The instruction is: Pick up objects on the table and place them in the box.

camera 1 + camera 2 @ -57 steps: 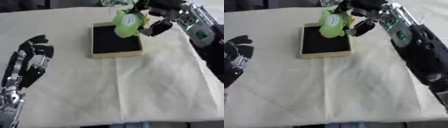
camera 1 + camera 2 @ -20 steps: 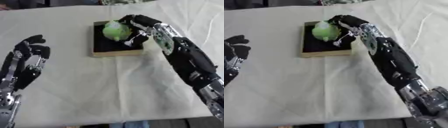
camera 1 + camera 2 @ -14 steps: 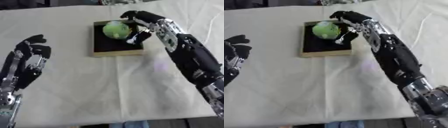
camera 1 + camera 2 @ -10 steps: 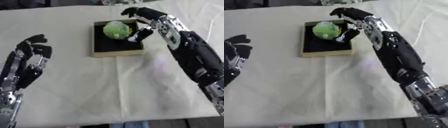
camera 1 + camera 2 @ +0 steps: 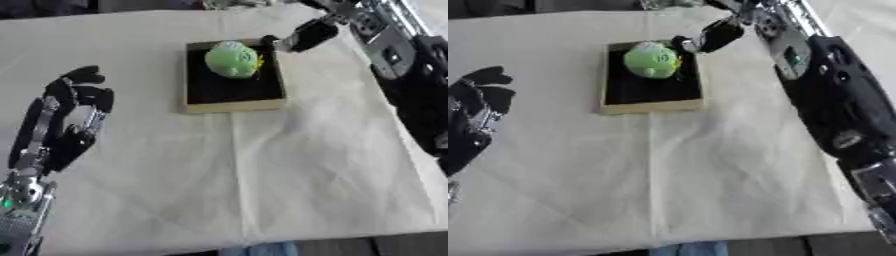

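The right hand (image 5: 308, 34) hangs just past the far right corner of the box (image 5: 234, 102), its one visible finger stretched toward that corner and holding nothing; whether it touches the rim cannot be told. Its arm runs back along the right edge. The green toy (image 5: 232, 59) sits in the far half of the box, oval with its long axis running left to right, a yellow bit on its right side. The left hand (image 5: 66, 117) rests open at the lower left, fingers up, over the cloth (image 5: 262, 175).
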Robot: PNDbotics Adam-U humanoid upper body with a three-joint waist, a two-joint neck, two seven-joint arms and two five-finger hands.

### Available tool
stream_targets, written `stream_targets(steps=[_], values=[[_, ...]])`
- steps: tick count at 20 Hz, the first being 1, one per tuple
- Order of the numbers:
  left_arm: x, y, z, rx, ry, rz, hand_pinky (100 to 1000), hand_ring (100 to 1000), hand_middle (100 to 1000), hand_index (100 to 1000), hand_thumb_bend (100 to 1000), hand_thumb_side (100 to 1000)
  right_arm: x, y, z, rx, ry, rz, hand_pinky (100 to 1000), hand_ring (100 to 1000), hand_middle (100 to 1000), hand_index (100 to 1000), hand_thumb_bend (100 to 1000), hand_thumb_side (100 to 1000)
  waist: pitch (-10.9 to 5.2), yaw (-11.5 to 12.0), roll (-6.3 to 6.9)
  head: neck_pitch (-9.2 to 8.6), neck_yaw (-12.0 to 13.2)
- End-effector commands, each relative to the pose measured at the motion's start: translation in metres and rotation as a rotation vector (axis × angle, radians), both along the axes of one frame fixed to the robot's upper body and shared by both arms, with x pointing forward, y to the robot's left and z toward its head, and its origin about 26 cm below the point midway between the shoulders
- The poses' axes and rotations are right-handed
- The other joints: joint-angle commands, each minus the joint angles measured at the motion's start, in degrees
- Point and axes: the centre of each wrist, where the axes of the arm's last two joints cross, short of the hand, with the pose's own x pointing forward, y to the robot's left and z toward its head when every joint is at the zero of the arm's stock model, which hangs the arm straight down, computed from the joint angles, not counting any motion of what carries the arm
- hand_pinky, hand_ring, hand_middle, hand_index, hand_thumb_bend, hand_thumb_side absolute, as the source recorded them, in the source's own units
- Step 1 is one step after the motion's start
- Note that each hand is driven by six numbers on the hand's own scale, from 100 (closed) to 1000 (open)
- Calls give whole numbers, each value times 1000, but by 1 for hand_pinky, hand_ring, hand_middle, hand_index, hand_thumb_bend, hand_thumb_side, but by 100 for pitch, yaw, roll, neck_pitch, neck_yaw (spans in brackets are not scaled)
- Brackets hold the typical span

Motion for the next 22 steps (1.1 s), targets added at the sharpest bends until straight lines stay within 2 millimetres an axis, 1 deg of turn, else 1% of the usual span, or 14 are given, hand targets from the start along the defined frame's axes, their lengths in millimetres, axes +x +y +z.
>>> stream_targets(steps=[1, 7, 10, 15, 19, 22], values=[[-3, 4, 11, 17, -46, -5, 707, 701, 707, 865, 388, 739, -18, -11, 23, 51, -88, 17, 829, 806, 911, 974, 360, 407, -78, -32, -3, -54, 85], [-4, 10, 8, 18, -37, 40, 705, 708, 722, 865, 392, 737, -49, -26, 19, 94, -81, 45, 824, 803, 908, 971, 349, 415, -44, -155, 6, -72, 172], [-3, 12, 5, 13, -26, 59, 705, 711, 726, 864, 388, 737, -65, -28, 16, 115, -67, 81, 819, 798, 894, 969, 324, 424, -25, -202, 11, -74, 210], [-2, 16, 0, -9, -22, 101, 701, 710, 725, 862, 380, 735, -93, -30, 11, 158, -26, 143, 814, 790, 878, 965, 309, 422, 0, -276, 7, -78, 253], [-2, 19, -1, -42, -32, 146, 697, 707, 722, 858, 364, 737, -115, -33, 11, 201, 4, 178, 817, 790, 870, 963, 286, 424, 12, -311, 9, -88, 291], [-2, 20, -2, -52, -35, 156, 697, 707, 722, 858, 364, 737, -126, -33, 17, 209, 24, 189, 817, 790, 870, 963, 286, 424, 13, -318, 10, -89, 296]])
